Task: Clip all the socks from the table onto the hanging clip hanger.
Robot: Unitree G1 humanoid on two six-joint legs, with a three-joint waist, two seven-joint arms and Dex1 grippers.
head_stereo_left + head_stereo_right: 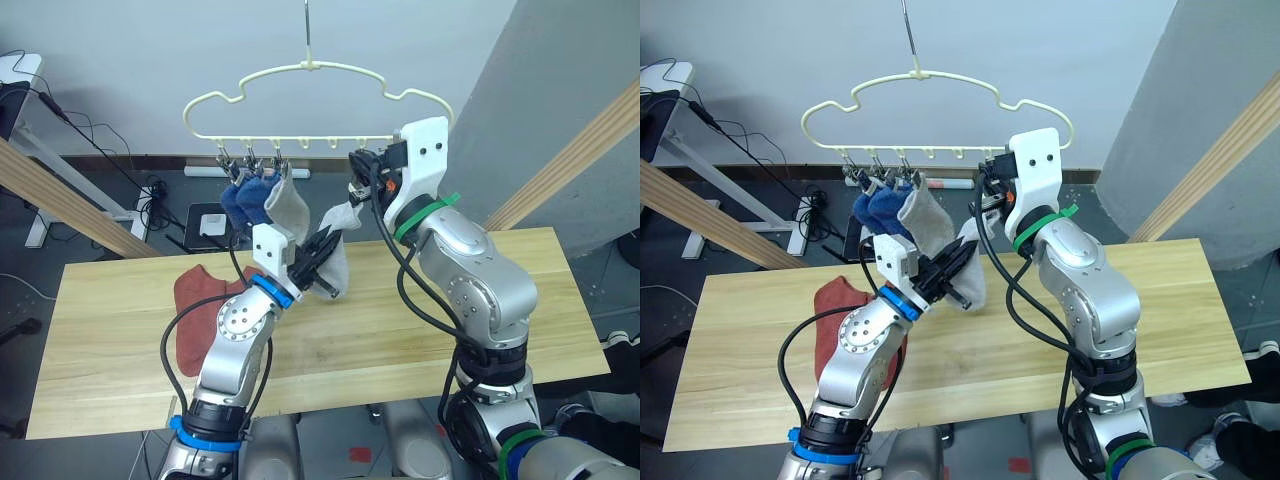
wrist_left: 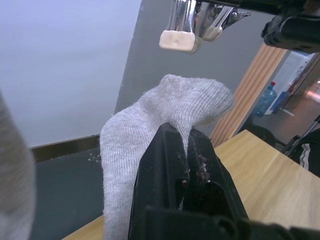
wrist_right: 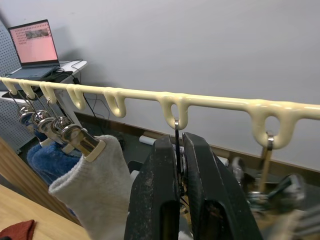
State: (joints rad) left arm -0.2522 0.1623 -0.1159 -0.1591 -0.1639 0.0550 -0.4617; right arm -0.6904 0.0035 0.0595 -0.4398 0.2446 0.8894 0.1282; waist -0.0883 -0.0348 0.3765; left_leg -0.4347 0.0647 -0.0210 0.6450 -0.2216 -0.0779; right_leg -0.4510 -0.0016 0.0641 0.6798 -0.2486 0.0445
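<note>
The left gripper point(image 2: 187, 150) is covering the lower cuff of the grey sock point(image 2: 150, 130) it is pinching, and the sock's foot is running out past the picture edge. Above that sock, a silver clip point(image 2: 192, 22) is being cut off at its top. The right gripper point(image 3: 181, 165) is hiding the clip hanging below the clip hanger point(image 3: 150, 95), so its jaws are not readable; a further clip point(image 3: 270, 192) beside it is blurring. The rust-red sock point(image 1: 200, 300) on the table point(image 1: 420, 340) is lying partly behind the left arm, so one sock or two cannot be told.
</note>
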